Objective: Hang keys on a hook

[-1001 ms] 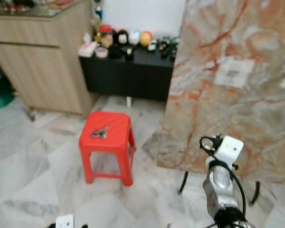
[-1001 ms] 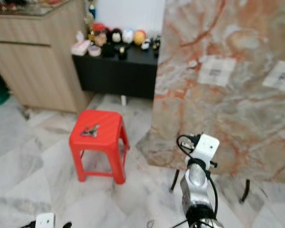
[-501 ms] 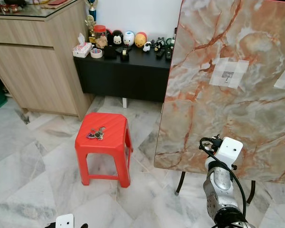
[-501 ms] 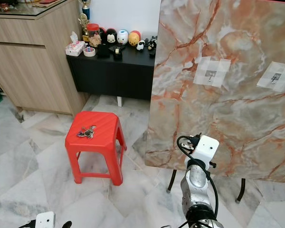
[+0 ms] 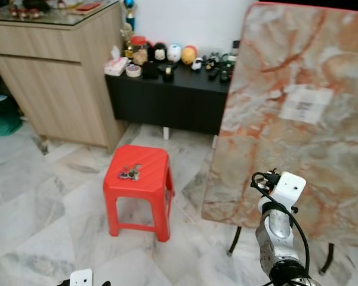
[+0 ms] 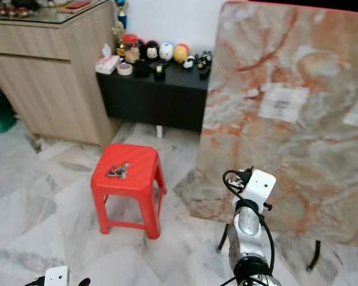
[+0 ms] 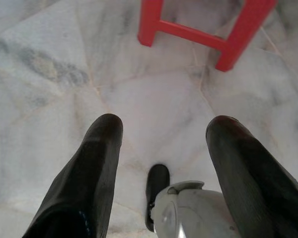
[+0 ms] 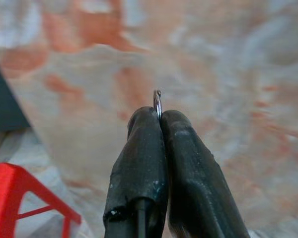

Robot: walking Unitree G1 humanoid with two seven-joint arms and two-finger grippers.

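The right gripper (image 8: 159,116) had its jaws pressed together on a thin metal ring (image 8: 157,101), whose rim poked out just past the tips — whether that ring carried any keys could not be told. It was aimed at the marbled board (image 5: 298,119), which stood tilted on thin black legs to the robot's right, with pale taped patches (image 6: 283,102) on its face; the hooks presumably sat on those patches, but blur hid them. The right arm (image 5: 277,232) was raised in front of the board's lower edge. The left gripper (image 7: 161,148) hung low over the marble floor (image 7: 49,74) with its jaws wide apart and nothing between them, the legs of the red stool (image 5: 138,182) just ahead of it. On the stool's seat lay a bunch of keys (image 5: 130,173) — a small dark and silvery cluster, loosely spread, near the middle of the seat, well apart from both grippers. Behind stood a wooden counter (image 5: 59,77) and a black sideboard (image 5: 167,98) lined with small figurines (image 6: 161,52). By my judgement the task was well under way: a ring was already held in the right gripper and nothing hung on the board; what remained was threading that ring over a hook.
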